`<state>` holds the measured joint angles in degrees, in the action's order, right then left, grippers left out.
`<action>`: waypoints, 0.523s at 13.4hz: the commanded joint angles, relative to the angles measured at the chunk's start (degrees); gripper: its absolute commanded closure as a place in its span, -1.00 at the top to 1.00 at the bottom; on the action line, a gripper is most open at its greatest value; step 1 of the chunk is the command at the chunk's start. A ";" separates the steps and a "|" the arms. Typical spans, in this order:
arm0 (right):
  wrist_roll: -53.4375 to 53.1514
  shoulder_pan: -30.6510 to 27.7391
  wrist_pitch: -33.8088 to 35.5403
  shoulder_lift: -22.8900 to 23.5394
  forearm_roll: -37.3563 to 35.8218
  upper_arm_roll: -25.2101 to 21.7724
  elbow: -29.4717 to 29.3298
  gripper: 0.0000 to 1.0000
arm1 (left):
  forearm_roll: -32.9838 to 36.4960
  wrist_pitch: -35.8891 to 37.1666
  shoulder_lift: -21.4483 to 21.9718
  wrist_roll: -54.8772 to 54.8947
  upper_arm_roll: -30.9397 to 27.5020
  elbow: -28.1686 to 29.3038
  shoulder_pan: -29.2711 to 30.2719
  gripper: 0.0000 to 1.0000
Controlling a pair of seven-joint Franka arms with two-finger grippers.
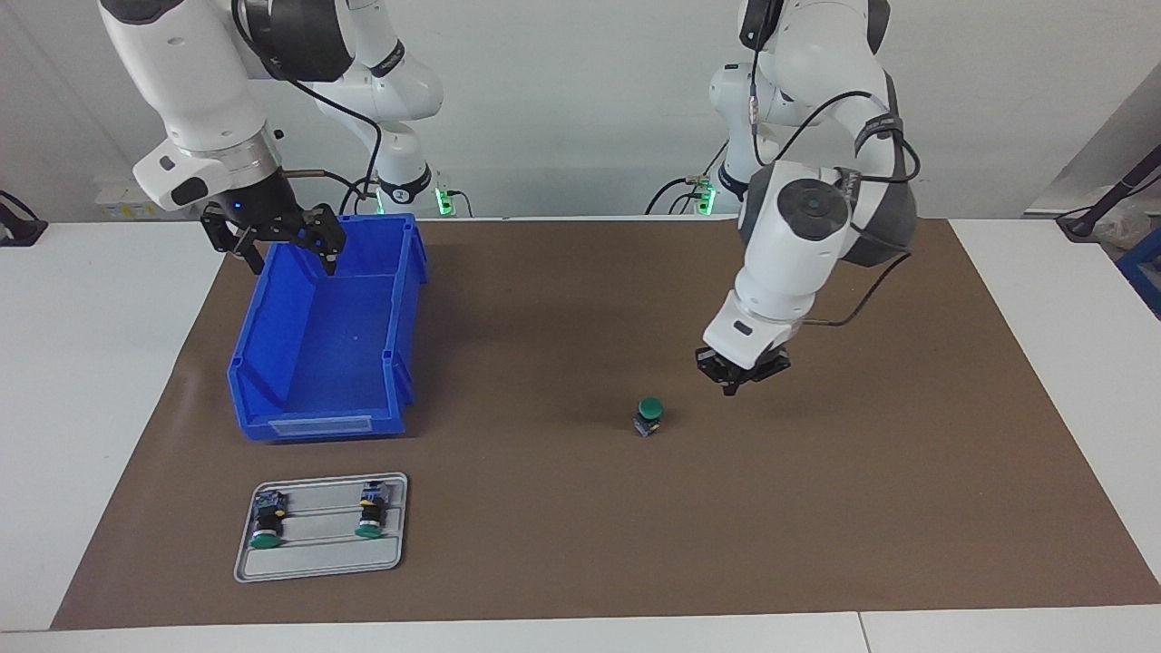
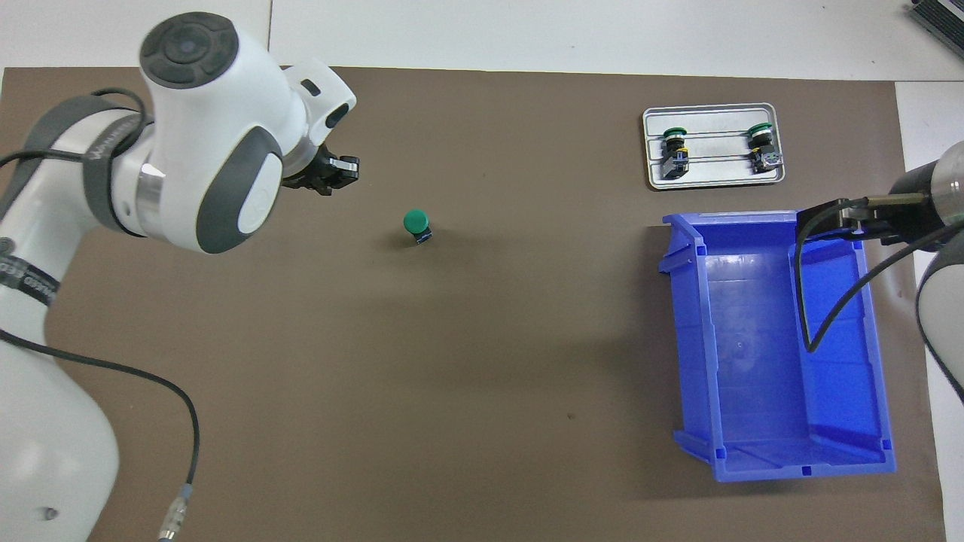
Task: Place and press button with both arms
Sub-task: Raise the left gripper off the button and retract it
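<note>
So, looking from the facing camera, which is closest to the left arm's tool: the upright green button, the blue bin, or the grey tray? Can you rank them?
From the left tool, shut and hovering over the mat:
1. The upright button, standing alone on the mat, just beside the tool.
2. The blue bin, toward the right arm's end, under the right tool.
3. The grey tray, also at that end, farther from the robots than the bin.

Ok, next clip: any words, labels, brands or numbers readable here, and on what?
Nothing reads in full.
White left arm, grey wrist band: lettering, too blurred to read.
White right arm, dark band: lettering, too small.
Blue plastic bin, pale label strip on its end wall: no readable text.
Grey ribbed tray and green-capped push-buttons: no readable markings.
</note>
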<state>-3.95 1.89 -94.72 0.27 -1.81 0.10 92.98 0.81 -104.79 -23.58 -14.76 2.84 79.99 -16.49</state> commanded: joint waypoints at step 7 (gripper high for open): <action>1.14 -1.01 2.08 -0.36 1.02 0.08 0.18 0.99 | -4.05 10.49 8.10 13.62 0.06 -0.19 11.13 0.26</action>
<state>-3.95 1.79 -92.76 0.27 -1.81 -0.06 92.98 -1.65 -95.47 -17.32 -1.98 2.74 79.52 -6.13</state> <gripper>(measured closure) 0.000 0.811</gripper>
